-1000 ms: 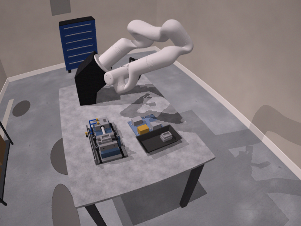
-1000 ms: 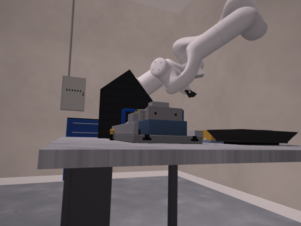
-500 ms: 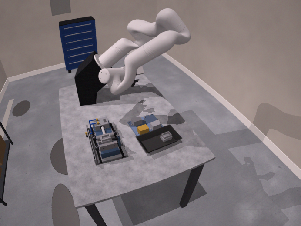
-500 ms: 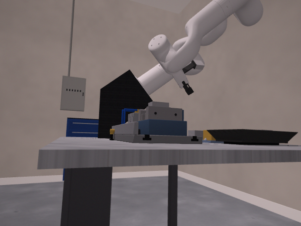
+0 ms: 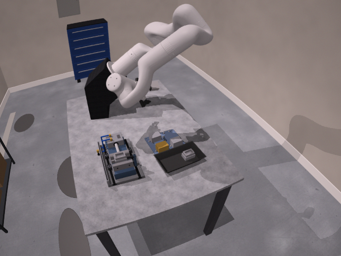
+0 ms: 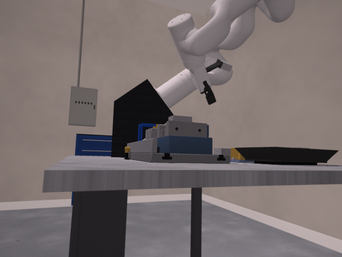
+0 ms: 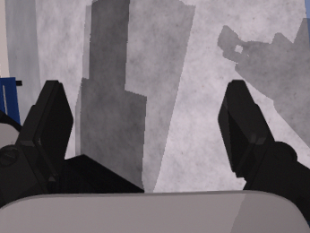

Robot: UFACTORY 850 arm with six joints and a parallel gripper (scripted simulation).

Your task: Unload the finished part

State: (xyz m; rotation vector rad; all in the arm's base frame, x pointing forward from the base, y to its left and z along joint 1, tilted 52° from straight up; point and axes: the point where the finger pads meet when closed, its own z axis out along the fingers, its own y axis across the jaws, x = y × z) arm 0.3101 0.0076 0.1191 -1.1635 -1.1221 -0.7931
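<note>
The finished part (image 5: 119, 156), a pale grey block with a rectangular pocket facing up, sits clamped in the vise (image 5: 121, 159) at centre-left of the top view. The claw (image 7: 150, 123) hangs spread wide above the table (image 5: 165, 192), pinching nothing.

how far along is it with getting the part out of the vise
Nothing looks done yet. The finished part sits in the vise. In hand: the gripper hangs open and empty, high above the table. Left: reach, grasp, lift, lay it pocket up in the outfeed tray, beside another block, release.
</note>
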